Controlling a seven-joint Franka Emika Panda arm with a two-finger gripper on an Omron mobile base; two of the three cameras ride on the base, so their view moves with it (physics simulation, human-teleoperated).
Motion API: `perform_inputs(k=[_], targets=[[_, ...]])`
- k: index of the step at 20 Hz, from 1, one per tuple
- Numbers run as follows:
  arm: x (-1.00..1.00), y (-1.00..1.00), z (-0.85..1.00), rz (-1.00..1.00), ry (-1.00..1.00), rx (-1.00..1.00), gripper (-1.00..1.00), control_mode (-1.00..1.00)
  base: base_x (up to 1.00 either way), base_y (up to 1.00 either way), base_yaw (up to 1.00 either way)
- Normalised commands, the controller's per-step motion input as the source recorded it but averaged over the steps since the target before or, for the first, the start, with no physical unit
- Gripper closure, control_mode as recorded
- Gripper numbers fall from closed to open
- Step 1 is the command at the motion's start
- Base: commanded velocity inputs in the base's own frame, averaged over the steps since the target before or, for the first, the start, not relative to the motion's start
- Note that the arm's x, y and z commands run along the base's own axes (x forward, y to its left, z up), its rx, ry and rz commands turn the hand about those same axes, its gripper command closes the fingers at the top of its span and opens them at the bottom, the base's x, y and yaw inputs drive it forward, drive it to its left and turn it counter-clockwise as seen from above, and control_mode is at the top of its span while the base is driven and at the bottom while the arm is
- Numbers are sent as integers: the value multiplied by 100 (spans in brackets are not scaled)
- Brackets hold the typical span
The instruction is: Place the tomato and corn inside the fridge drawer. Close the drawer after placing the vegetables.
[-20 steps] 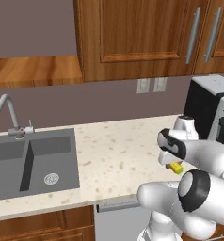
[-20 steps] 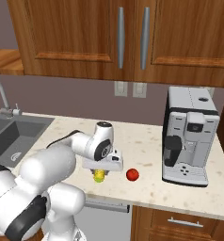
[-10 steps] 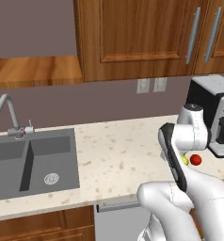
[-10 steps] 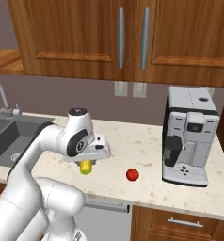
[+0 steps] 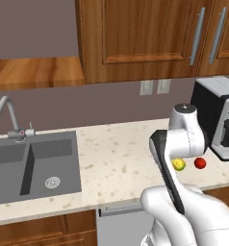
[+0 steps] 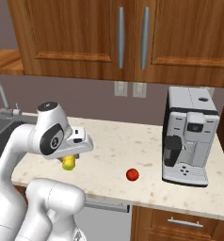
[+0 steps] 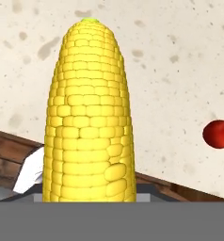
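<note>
The arm bends low, hand [image 6: 70, 157] pointing down, fingers clamped.

Table [image 6: 109, 141] open between sink [image 5: 34, 163] and coffee machine [image 6: 189, 136]. Tomato [image 6: 132, 175] sits loose near front edge, just left of machine. Upper cabinets [image 6: 132, 37] cap headroom.

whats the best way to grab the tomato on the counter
Come straight down on the tomato and close across its middle: it is a small smooth ball sitting free on the counter, with open space around it and the coffee machine well to its side.
</note>
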Motion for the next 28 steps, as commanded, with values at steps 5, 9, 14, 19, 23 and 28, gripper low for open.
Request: perform_inputs(k=[5, 9, 14, 19, 23, 28], targets=[[-22, 0, 0, 1, -3, 0, 100, 100, -40, 1, -3], [0, 0, 0, 0, 0, 0, 100, 100, -100, 20, -17], [0, 0, 0, 0, 0, 0, 100, 100, -89, 22, -35], [0, 0, 0, 0, 0, 0, 100, 100, -81, 5, -55], [0, 0, 0, 0, 0, 0, 100, 100, -59, -9, -71], [0, 0, 0, 0, 0, 0, 100, 100, -13, -76, -57]])
